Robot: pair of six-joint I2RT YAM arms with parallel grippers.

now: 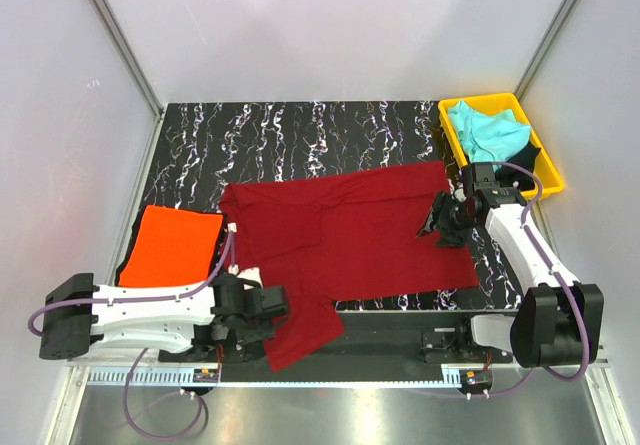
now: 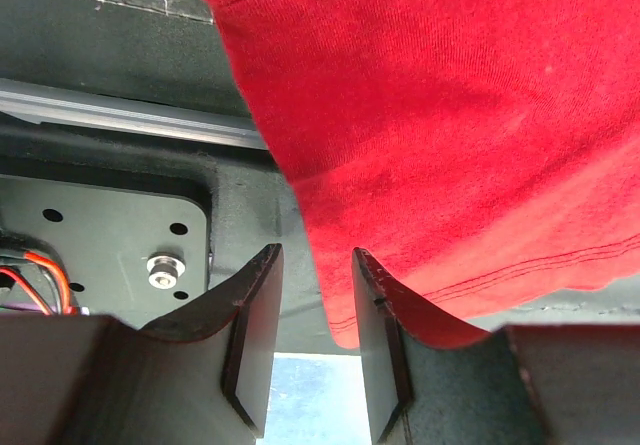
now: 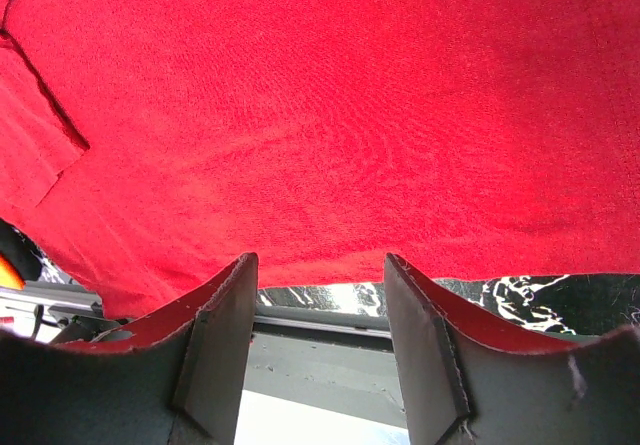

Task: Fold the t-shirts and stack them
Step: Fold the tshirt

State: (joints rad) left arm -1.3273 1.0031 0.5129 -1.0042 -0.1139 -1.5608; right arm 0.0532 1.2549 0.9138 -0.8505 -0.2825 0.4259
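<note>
L side first: left end effector (image 1: 262, 310) sits low at the near edge of the bench (image 1: 300, 135), right at the dark red tee (image 1: 370, 230). That tee is spread wide across the mid bench, and its near-left part spills over the front edge. In the left wrist view the fingers (image 2: 250, 345) stand apart w/ a clear gap. The tee's stitched hem corner sits in that gap, just past the tips, and the cloth runs up and to the right of them. No pinch visible, so jaws parted, nothing gripped.

R side: right end effector (image 1: 440, 220) is over the tee's right edge, near the yellow tray (image 1: 478, 98). In the right wrist view the fingers (image 3: 215, 345) are spread wide and nothing sits between them. Red cloth fills the view ahead, its hem just beyond the tips, w/ a strip of bare bench by the right finger.

Other tees: orange tee (image 1: 170, 247) lies folded flat at the left of the bench, beside the red one. Turquoise tee (image 1: 488, 130) is bunched in the tray, w/ the black tee (image 1: 527, 155) at its near corner.
</note>
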